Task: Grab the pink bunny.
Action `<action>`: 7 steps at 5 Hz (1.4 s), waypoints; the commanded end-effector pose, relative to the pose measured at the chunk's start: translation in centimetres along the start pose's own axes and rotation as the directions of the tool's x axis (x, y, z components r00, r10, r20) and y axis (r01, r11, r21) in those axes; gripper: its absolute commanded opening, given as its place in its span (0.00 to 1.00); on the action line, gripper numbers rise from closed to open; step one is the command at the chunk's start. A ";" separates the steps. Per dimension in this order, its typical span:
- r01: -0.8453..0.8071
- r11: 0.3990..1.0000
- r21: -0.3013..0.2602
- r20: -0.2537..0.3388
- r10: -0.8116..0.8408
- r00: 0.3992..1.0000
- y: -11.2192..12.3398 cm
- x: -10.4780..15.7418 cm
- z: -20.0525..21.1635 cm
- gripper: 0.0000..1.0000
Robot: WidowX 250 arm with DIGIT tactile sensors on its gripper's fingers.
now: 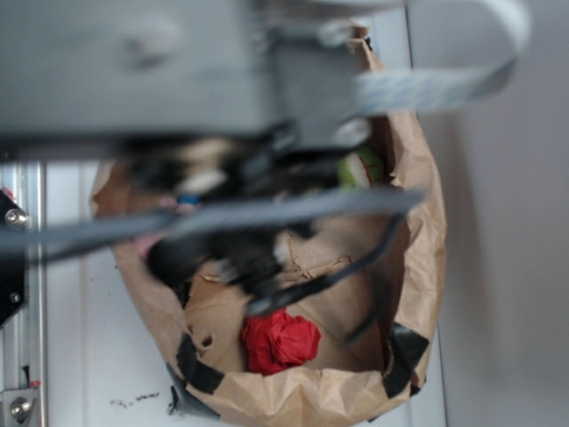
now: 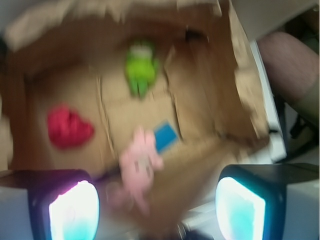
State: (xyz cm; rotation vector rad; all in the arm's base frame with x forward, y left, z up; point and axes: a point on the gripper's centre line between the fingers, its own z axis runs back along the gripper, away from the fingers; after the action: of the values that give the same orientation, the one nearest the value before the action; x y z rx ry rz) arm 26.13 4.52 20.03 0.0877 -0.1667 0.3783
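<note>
A brown paper bag [image 2: 210,95] with torn, taped edges takes up most of both views, lying on a white counter [image 1: 80,294]. The robot arm [image 1: 133,62] hangs blurred over it. In the wrist view the fingers [image 2: 55,207] stand wide apart, holding nothing, one at each lower corner. The pink bunny [image 2: 139,162] lies on the bag's floor between them, nearer the left one, blurred. A small blue card [image 2: 165,136] touches its upper side. Farther in lie a red cloth ball [image 2: 67,127] and a green plush toy [image 2: 141,67], well apart.
</note>
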 end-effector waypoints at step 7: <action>-0.367 0.930 -0.025 0.217 0.364 0.906 -0.1 -0.4 -7.5 1.00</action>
State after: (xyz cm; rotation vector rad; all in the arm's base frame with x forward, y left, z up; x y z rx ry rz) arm 27.30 4.62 11.28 0.1218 -0.3640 0.7481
